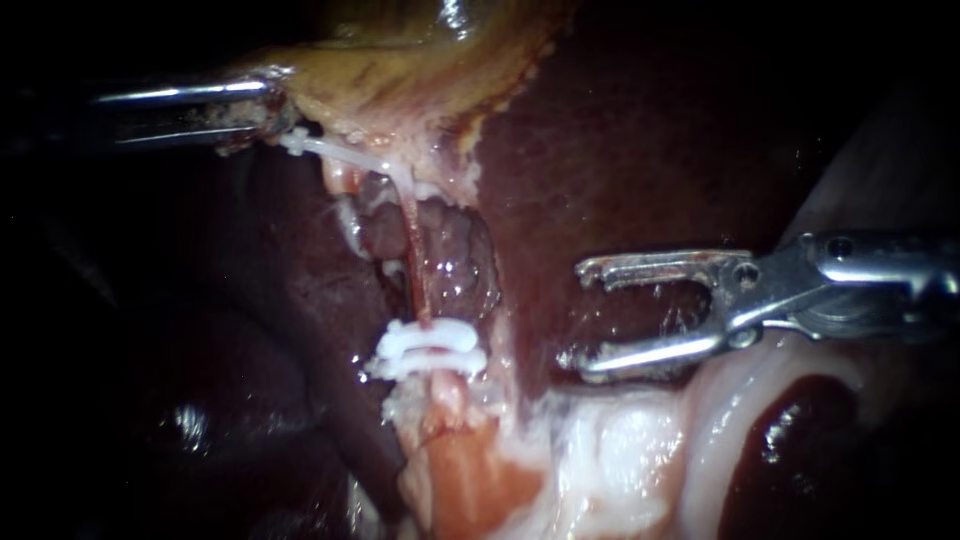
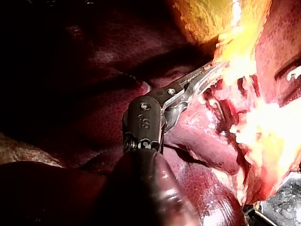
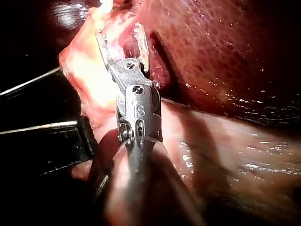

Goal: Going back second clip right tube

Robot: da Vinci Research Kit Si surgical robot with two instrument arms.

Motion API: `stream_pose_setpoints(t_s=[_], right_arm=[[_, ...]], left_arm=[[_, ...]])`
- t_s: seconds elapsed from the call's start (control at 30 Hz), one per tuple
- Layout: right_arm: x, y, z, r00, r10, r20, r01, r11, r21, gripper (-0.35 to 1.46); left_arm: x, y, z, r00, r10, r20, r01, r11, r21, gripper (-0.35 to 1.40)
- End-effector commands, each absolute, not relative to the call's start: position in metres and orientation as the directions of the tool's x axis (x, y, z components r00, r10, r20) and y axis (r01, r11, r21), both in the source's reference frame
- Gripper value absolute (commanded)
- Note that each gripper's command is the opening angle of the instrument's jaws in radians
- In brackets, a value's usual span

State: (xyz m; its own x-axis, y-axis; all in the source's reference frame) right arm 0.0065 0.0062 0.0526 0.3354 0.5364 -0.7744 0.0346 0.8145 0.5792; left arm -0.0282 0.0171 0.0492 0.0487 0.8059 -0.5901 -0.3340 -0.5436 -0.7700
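Lighting: central spot, black edges. Glare: wet glints on liver (image 1: 640,150); washed-out yellow tissue (image 2: 240,56), left wrist view.

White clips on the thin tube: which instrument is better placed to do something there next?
The right instrument: its jaws stand open and empty beside the clips; the left instrument is busy, shut on the gallbladder.
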Motion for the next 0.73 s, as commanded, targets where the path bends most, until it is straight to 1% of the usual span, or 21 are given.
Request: stream_pose_setpoints(t_s=[0.03, 0.3, 0.73], right_arm=[[0.0065, 0.0062, 0.0526, 0.336, 0.538, -0.774, 0.035, 0.814, 0.580, 0.50], [0.0060, 0.0061, 0.0524, 0.336, 0.532, -0.778, 0.040, 0.817, 0.576, 0.50], [0.0060, 0.0060, 0.0522, 0.335, 0.527, -0.781, 0.042, 0.820, 0.571, 0.50]], left_arm=[[-0.0288, 0.0170, 0.0498, 0.046, 0.804, -0.592, -0.332, -0.547, -0.769, -0.35], [-0.0314, 0.0160, 0.0536, 0.030, 0.796, -0.604, -0.326, -0.564, -0.759, -0.35], [-0.0319, 0.0159, 0.0538, 0.027, 0.796, -0.604, -0.323, -0.565, -0.759, -0.35]])
